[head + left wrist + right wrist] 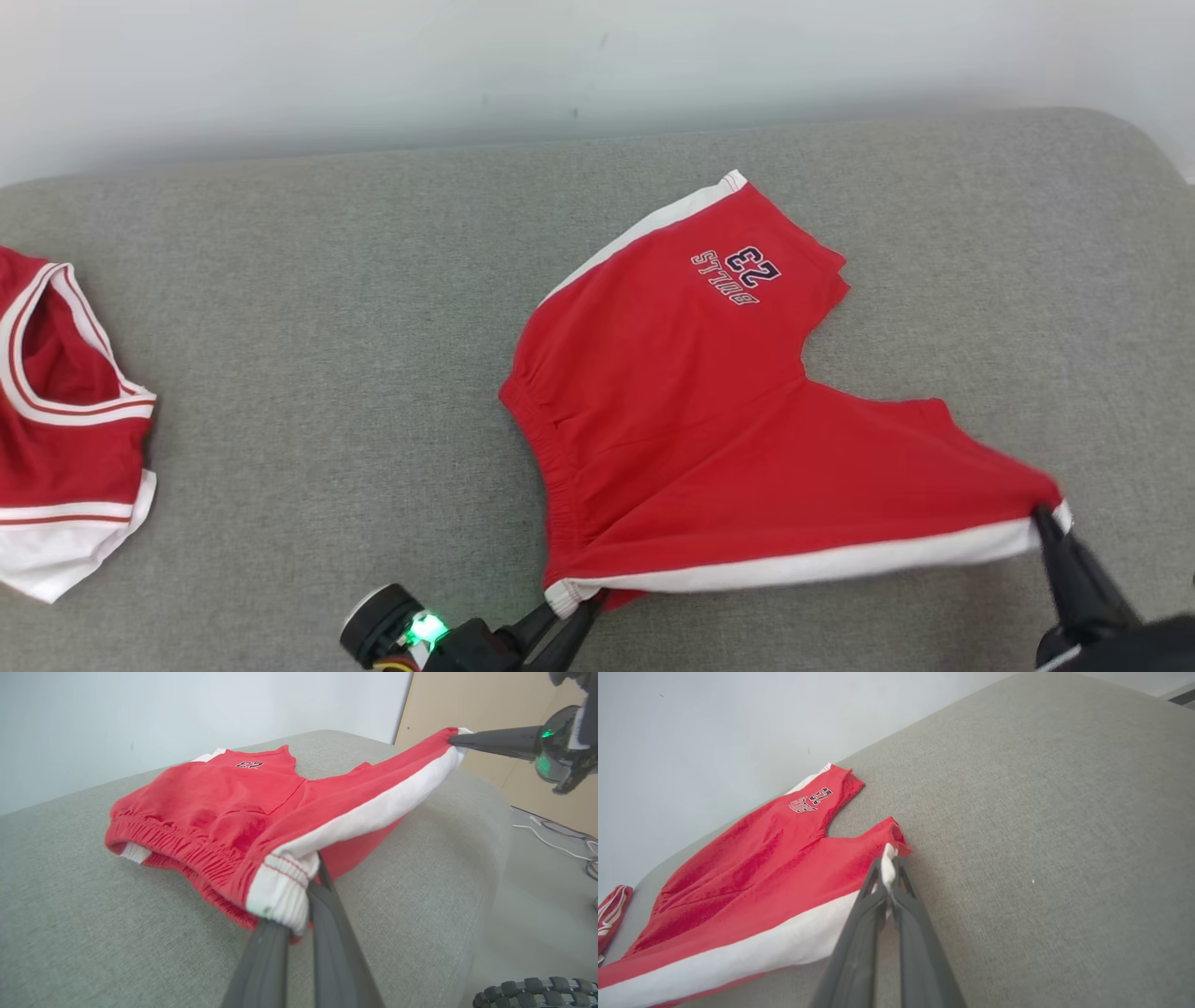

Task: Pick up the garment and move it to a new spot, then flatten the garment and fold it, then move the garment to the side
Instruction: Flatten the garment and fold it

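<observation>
Red shorts (709, 420) with a white side stripe and a "23 BULLS" print lie spread on the grey cushion (327, 308), their near edge lifted and pulled taut. My left gripper (571, 602) is shut on the white waistband corner (280, 891) at the near left. My right gripper (1047, 519) is shut on the white leg-hem corner (889, 858) at the near right. The white stripe (738, 952) stretches between the two grippers. The far leg with the print (249, 765) rests flat on the cushion.
A second red and white garment, a jersey (65, 420), lies at the cushion's left edge. A pale wall (560, 56) runs behind the cushion. In the left wrist view, cables (560, 840) lie on the floor past the cushion's rounded right end.
</observation>
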### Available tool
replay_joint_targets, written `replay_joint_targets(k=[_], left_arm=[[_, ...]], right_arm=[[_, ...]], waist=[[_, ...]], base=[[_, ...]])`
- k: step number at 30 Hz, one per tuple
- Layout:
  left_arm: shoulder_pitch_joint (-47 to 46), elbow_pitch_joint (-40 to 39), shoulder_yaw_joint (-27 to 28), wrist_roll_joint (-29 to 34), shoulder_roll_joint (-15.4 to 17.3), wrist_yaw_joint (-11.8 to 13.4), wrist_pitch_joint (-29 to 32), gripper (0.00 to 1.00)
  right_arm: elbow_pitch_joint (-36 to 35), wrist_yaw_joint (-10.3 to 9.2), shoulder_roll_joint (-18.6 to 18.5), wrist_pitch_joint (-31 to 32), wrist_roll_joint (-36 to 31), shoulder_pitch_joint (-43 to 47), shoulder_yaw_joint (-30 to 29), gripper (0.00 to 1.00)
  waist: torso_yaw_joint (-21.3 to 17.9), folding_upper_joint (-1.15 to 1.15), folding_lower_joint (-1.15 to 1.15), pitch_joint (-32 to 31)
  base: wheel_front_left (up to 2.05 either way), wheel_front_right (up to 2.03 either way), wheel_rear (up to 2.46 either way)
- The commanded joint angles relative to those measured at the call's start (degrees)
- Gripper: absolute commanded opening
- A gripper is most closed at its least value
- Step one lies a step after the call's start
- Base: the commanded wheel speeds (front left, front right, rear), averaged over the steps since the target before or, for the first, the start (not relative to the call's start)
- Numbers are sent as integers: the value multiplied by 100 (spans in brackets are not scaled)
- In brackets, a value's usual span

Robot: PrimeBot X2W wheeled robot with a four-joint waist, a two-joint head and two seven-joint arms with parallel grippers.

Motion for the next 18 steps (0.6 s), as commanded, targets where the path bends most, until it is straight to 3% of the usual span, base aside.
replay_joint_targets(k=[1,9,18], left_arm=[[3,-85,64,127,-75,-39,-19,0],[-365,-250,205,332,-334,-187,-19,0],[-1117,183,449,273,-773,-366,-19,0]], right_arm=[[-69,-13,-51,131,1,-243,-131,0],[122,-13,-244,601,0,-1325,-406,0],[1315,-13,-390,902,-152,-3078,-162,0]], waist=[[59,0,0,-28],[267,0,0,46],[517,0,0,427]], base=[[0,0,0],[0,0,0],[0,0,0]])
